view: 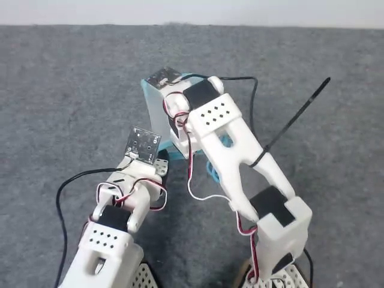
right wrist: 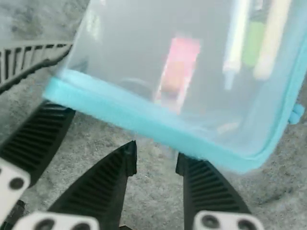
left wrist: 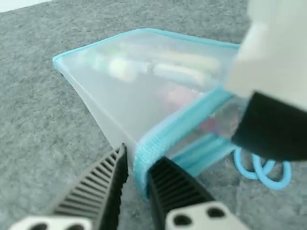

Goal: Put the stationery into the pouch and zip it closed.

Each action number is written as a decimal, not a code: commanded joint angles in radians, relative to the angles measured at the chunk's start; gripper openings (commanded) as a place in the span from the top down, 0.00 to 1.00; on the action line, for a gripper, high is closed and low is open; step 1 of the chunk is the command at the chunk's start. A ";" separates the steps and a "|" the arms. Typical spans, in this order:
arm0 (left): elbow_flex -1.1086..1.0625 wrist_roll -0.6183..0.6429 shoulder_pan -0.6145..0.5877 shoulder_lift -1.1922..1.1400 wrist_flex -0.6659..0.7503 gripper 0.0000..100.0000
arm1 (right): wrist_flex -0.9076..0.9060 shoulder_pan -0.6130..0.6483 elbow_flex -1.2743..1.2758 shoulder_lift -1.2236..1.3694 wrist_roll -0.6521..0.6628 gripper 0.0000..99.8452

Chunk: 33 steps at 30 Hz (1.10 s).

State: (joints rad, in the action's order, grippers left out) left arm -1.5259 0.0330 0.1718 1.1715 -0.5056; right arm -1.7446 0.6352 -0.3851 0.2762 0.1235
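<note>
Blue-edged pouch [left wrist: 134, 96] in left gripper [left wrist: 139, 157]

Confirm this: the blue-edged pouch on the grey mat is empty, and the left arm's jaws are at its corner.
Wrong on one count: the pouch is not empty. The right wrist view shows pens and a pink item inside it. It is blue-edged, on the grey mat, with the jaws of the left gripper at its corner.

Grey felt-like surface [view: 72, 90] spreads throughout — a pale wall [view: 192, 11] strip borders its far edge.
</note>
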 commanded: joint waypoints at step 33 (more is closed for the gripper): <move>0.269 0.078 -0.184 -0.002 -0.144 0.99 | 1.033 -0.263 1.425 -0.921 0.167 0.86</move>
State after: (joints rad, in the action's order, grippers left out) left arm -1.3111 0.0898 -0.0506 1.1699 -0.6329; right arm -0.8592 0.3621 0.9636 -0.5846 0.2831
